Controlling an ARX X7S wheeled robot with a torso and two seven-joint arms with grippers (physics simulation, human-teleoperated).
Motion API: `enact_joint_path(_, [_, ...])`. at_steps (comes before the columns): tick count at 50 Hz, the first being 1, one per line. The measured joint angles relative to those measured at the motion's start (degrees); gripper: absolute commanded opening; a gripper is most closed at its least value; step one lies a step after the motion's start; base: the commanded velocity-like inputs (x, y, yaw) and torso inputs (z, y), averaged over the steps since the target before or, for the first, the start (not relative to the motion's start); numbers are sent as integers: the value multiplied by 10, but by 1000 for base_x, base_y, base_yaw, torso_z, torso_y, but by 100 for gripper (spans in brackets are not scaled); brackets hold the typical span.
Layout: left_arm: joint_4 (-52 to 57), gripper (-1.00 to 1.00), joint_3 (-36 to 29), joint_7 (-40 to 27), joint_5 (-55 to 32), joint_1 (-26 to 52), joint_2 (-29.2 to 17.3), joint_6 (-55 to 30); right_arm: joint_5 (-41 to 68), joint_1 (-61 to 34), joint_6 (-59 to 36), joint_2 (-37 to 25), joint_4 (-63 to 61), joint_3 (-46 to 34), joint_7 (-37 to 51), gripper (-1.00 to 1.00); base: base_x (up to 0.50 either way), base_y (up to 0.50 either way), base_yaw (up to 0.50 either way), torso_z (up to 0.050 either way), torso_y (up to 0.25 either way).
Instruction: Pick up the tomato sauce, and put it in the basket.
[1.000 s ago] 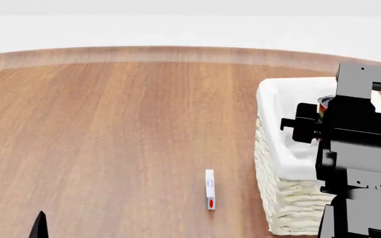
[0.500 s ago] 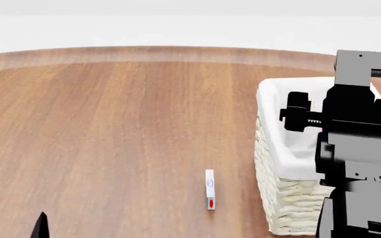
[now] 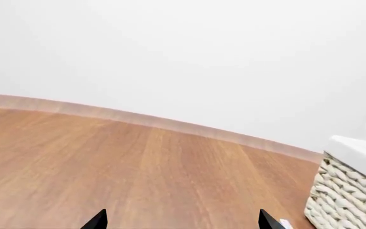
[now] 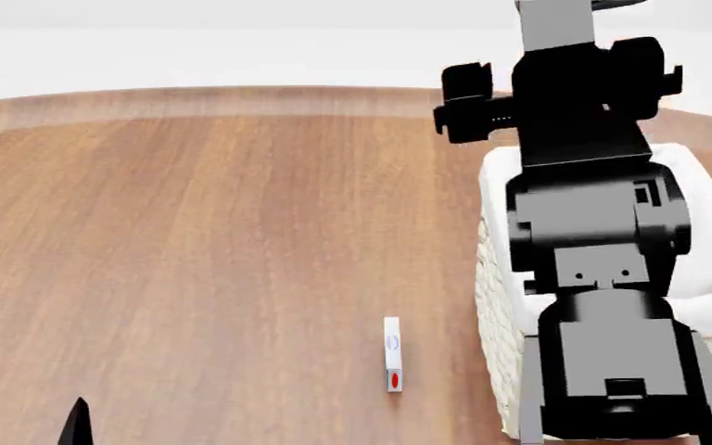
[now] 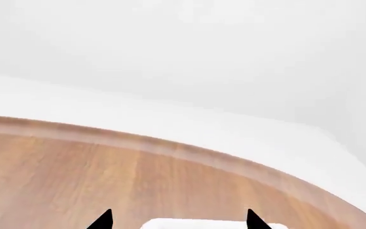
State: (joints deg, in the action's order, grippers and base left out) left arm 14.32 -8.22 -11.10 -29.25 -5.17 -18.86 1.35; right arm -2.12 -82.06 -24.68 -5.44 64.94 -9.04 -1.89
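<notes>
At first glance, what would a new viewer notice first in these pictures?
The big black right arm fills the head view's right side, raised above the cream basket. Its end effector shows open fingertips with nothing between them. A small white box lies alone on the wooden table.

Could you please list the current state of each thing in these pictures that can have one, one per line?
Right gripper: open, nothing between its fingertips, raised above the basket.
Left gripper: open, empty, low over the table.
Basket: upright on the table, interior partly hidden by the right arm.
Tomato sauce: not visible in any current view.
Small white box: lying on the table, apart from the basket.
</notes>
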Motion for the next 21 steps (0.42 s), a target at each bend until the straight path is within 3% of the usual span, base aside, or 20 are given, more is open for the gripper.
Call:
enact_joint_path(12, [-7,100,-3,0,0,2,1,2,-13,127,-130,19,-314,-45,-2,100,0,0,0,0,0])
enact_joint_path(21, [-11,100,-5,-1,0,5,1,3,-37,270,-167,33,-525,-100,57,100,0,0,0,0,0])
